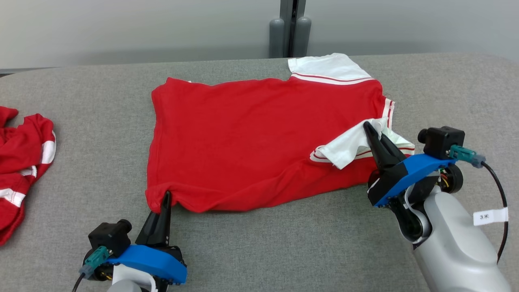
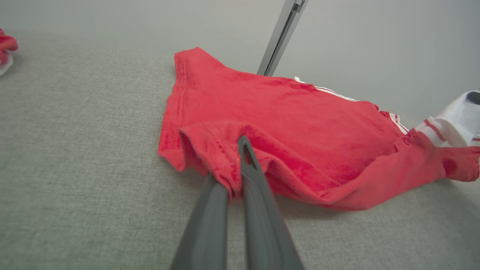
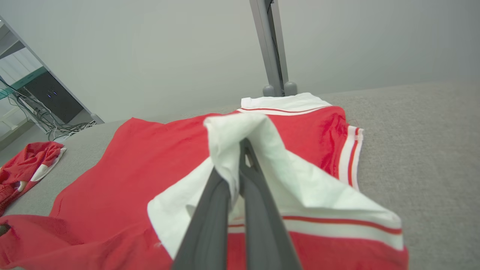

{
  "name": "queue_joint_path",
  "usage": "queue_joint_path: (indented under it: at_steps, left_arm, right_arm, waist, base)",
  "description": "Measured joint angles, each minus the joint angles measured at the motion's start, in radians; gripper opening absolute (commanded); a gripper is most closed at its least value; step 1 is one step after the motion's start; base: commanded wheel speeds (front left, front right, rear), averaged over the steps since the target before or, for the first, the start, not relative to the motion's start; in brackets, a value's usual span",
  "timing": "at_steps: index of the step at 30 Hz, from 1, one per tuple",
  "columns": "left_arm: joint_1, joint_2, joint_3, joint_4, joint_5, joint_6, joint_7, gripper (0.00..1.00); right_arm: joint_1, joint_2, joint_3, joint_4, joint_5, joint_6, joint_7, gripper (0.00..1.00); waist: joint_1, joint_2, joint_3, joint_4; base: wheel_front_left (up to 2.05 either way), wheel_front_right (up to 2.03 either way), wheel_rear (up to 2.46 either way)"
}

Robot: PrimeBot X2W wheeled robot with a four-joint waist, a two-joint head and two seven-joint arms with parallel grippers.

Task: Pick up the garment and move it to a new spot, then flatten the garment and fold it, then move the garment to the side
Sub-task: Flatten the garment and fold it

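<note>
A red garment point(image 1: 251, 138) with white, red-striped sleeves lies spread on the grey table point(image 1: 259, 243), one sleeve at the far edge. My left gripper point(image 1: 166, 196) is shut on the garment's near left hem corner, which bunches up around the fingers point(image 2: 247, 165) in the left wrist view. My right gripper point(image 1: 369, 126) is shut on the white near sleeve point(image 1: 352, 146), lifting it a little off the red cloth. In the right wrist view the white sleeve point(image 3: 270, 168) drapes over both sides of the closed fingers point(image 3: 245, 150).
A second red and white garment point(image 1: 20, 162) lies crumpled at the table's left edge. A grey post point(image 1: 290, 28) stands behind the far edge against a pale wall. Bare grey table runs along the front and right.
</note>
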Motion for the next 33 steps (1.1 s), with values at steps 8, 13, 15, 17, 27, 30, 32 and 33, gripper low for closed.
queue_joint_path:
  at_steps: [8,13,15,17,27,30,32,33]
  left_arm:
    - [-0.034,0.014,-0.024,0.025,-0.003,0.0,0.0,0.0]
    - [-0.079,0.028,-0.048,0.045,-0.008,0.0,0.0,0.0]
    - [-0.098,0.038,-0.052,0.054,-0.011,0.0,0.001,0.0]
    - [-0.12,0.044,-0.057,0.063,-0.013,0.0,0.002,0.0]
    - [-0.221,0.062,-0.07,0.118,-0.013,0.0,0.001,1.0]
    - [-0.227,0.06,-0.054,0.12,0.002,0.001,0.0,1.0]
    - [-0.227,0.056,-0.038,0.111,0.013,0.002,0.0,1.0]
    - [-0.226,0.052,-0.031,0.105,0.019,0.002,0.0,1.0]
  right_arm:
    - [-0.153,0.004,0.034,0.206,0.022,0.0,-0.046,0.0]
    - [-0.234,0.01,0.057,0.323,0.034,0.0,-0.079,0.0]
    - [-0.263,0.013,0.062,0.364,0.037,0.0,-0.092,0.0]
    - [-0.288,0.017,0.069,0.403,0.043,0.0,-0.105,0.0]
    - [-0.367,0.041,0.122,0.512,0.089,0.0,-0.17,1.0]
    - [-0.37,0.037,0.138,0.518,0.098,0.0,-0.186,1.0]
    - [-0.369,0.025,0.151,0.517,0.103,0.0,-0.192,1.0]
    - [-0.366,0.015,0.159,0.514,0.104,0.0,-0.196,1.0]
  waist:
    - [-0.0001,0.0,0.03,0.009]
    - [0.0,0.0,0.05,0.014]
    - [-0.0001,0.0,0.059,0.014]
    - [0.0,0.0,0.068,0.015]
    - [0.0,0.0001,0.093,0.014]
    - [-0.0001,0.0,0.09,0.01]
    - [0.0,0.0,0.086,0.009]
    - [-0.0001,-0.0001,0.083,0.008]
  base:
    - [0.0,0.0,0.0]
    - [0.0,0.0,0.0]
    - [0.0,0.0,0.0]
    - [0.0,0.0,0.0]
    - [0.0,0.0,0.0]
    - [0.0,0.0,0.0]
    - [0.0,0.0,0.0]
    - [0.0,0.0,0.0]
